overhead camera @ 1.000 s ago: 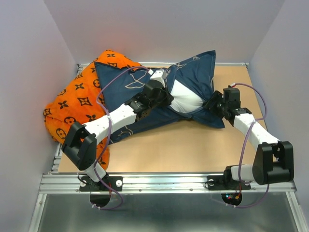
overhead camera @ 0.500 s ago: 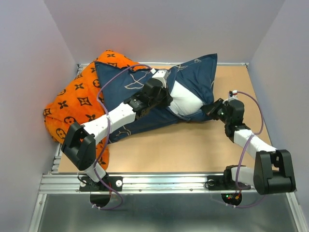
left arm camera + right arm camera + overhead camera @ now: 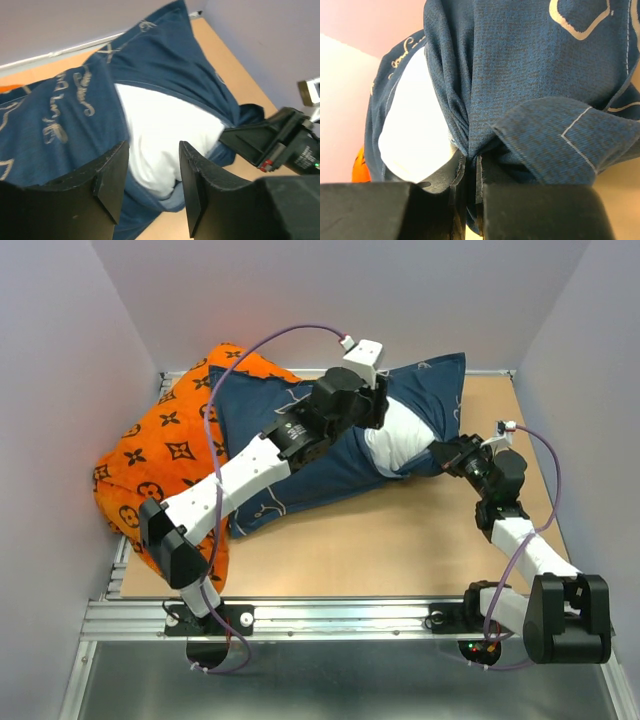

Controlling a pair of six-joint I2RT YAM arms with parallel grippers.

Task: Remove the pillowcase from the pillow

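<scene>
Pale walls close in a tan tabletop point(image 3: 380, 540) on three sides; open board is seen along the near edge and the right edge. Near the right edge, a bunched fold of the pillowcase point(image 3: 325, 468) is pinched tight in the right gripper point(image 3: 447, 455). Just beyond, the white pillow point(image 3: 400, 440) is exposed at the opening, and the left gripper point(image 3: 375, 405) is held over it, jaws apart, nothing clamped. The left side is covered by an orange patterned cloth, touched by the pillowcase.
</scene>
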